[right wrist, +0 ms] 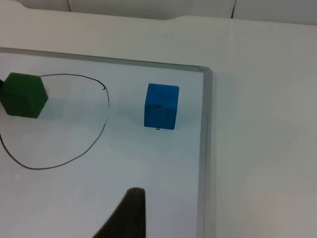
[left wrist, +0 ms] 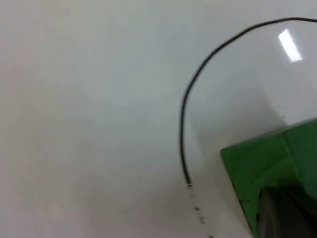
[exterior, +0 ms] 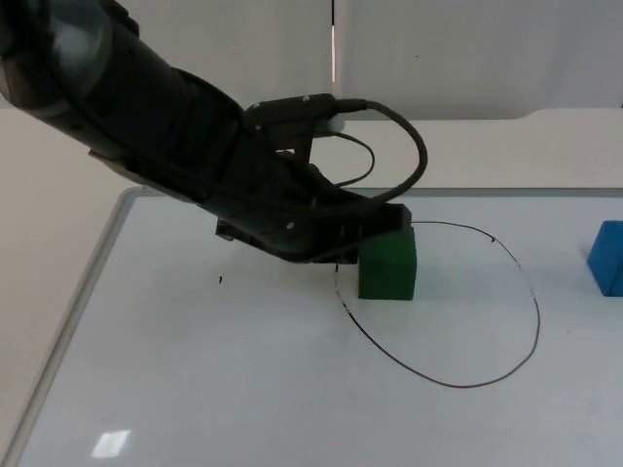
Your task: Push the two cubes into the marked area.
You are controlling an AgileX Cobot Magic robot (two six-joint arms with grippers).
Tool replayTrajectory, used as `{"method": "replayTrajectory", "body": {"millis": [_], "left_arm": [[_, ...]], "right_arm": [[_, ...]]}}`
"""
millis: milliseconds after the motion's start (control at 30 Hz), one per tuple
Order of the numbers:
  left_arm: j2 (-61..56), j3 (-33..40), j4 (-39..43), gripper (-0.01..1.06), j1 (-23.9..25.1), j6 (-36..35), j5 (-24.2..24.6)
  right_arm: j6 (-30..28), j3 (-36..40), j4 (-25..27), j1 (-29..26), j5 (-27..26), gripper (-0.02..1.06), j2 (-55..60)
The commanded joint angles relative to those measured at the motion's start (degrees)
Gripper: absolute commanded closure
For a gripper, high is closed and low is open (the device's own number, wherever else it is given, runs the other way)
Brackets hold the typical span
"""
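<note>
The left gripper [exterior: 384, 226] is pressing against the left face of the solid green cube [exterior: 388, 266], which is sitting just inside the left edge of the hand-drawn black outline [exterior: 526, 292] on the white board [exterior: 195, 389]; its fingers are closed. The solid blue cube [right wrist: 161, 106] is resting outside the outline, near the board's right rim. The right arm is waiting in front of it. For a clean push, the contact should probably be kept low and centred on the face, so the green cube is sliding straight rather than rotating, and stopping well inside the line.
</note>
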Motion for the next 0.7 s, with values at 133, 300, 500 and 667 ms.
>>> {"method": "replayTrajectory", "body": {"millis": [133,300,500,667], "left_arm": [[0.00,-0.28,-0.25,1.05,-1.72,1.53,-0.42],[0.00,-0.28,1.90,1.05,-1.34,1.53,-3.91],[-2.01,-0.28,4.13,1.05,1.30,1.53,-4.03],[-6.64,-0.28,5.87,1.05,3.80,1.53,-4.03]], "right_arm": [[0.11,0.04,-0.16,-0.32,-0.15,-0.01,-0.25],[0.11,0.04,-0.16,-0.32,-0.15,-0.01,-0.25],[0.11,0.04,-0.16,-0.32,-0.15,-0.01,-0.25],[0.11,0.04,-0.16,-0.32,-0.15,-0.01,-0.25]]}}
